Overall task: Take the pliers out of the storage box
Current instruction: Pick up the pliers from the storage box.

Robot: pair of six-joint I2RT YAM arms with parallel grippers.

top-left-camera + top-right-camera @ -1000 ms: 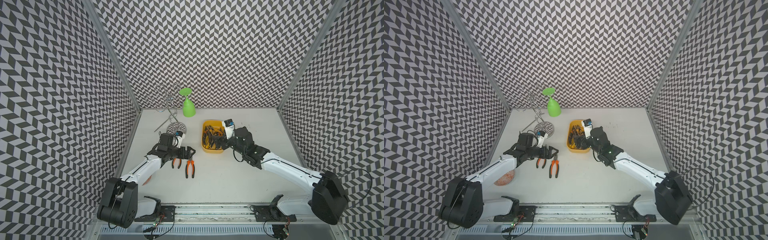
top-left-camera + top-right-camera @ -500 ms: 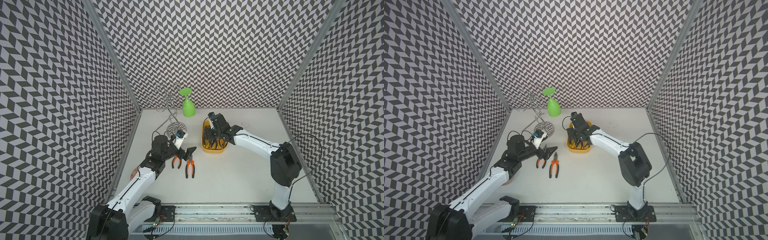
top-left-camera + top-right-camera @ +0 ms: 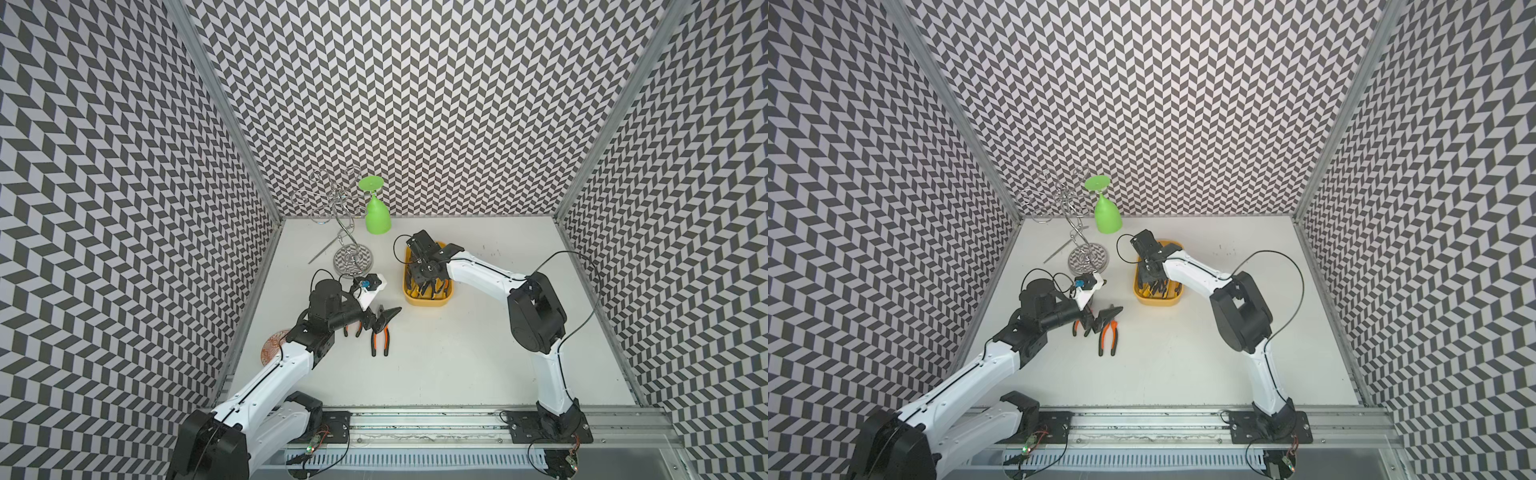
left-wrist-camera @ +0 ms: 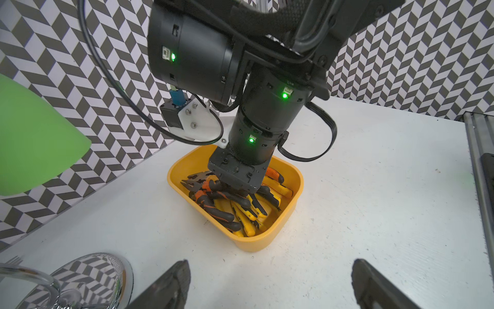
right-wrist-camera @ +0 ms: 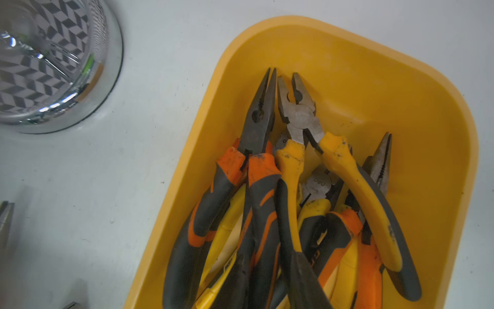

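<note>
The yellow storage box stands behind the table's middle, with several pliers piled in it, orange-and-black and yellow-and-black handled. My right gripper reaches down at a slant into the box. Its dark fingers are closed narrowly on the handles of a needle-nosed orange-and-black pliers. Two orange-handled pliers lie on the table left of the box, one partly under my left gripper. That gripper hovers wide open and holds nothing, facing the box.
A chrome wire glass rack stands at the back left with a green glass hanging upside down from it. A thin metal rod lies beside its base. An orange-patterned dish sits by the left wall, partly under my left arm.
My right gripper has gone down among the pliers and narrowed its jaws. My left gripper lifted slightly off the two table pliers, staying open.
</note>
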